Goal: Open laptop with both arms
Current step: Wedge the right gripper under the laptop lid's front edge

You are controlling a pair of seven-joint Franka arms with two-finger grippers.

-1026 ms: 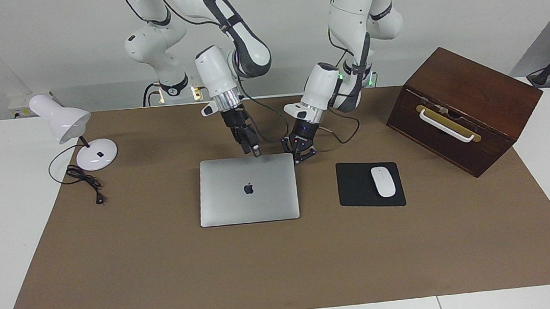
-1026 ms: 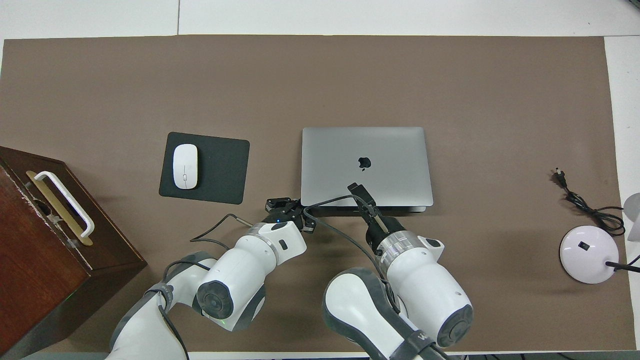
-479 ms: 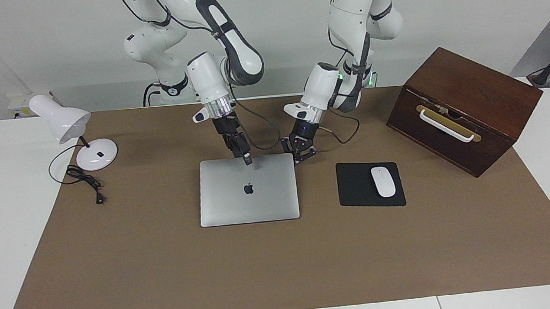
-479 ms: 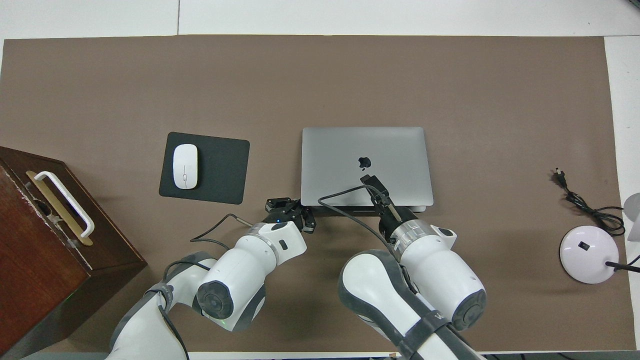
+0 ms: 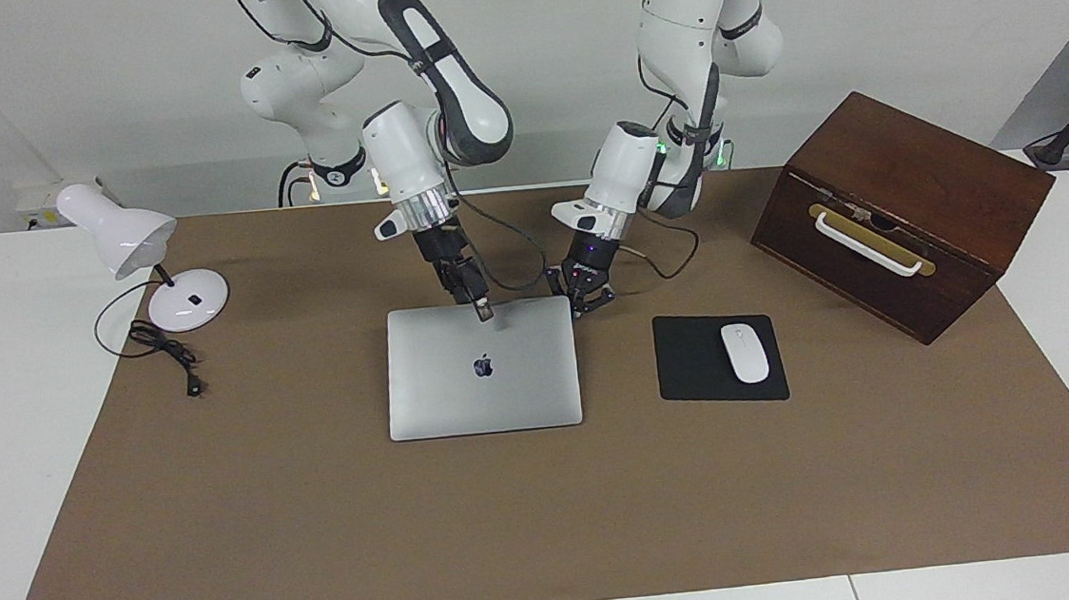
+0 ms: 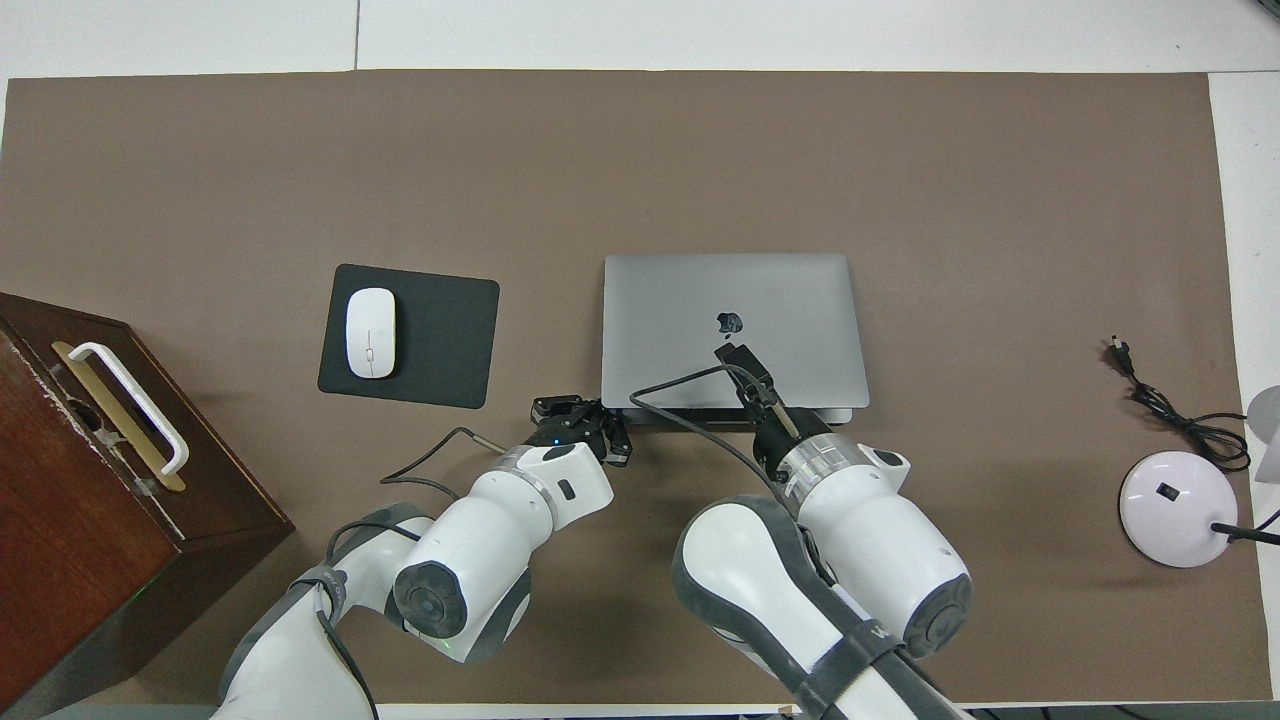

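Silver laptop (image 5: pixel 482 369) — lid slightly open — beside mouse pad (image 5: pixel 704 363).

My slim silver-grey metal laptop (image 5: pixel 482 368) lies slightly open on the brown table mat (image 5: pixel 322 507), its dark logo up. My right gripper (image 5: pixel 484 312) hangs over the lid's edge nearest my bases, and my left gripper (image 5: pixel 584 300) sits low beside that edge's corner toward the black mouse pad (image 5: pixel 697 363) carrying the white mouse (image 5: pixel 745 352).
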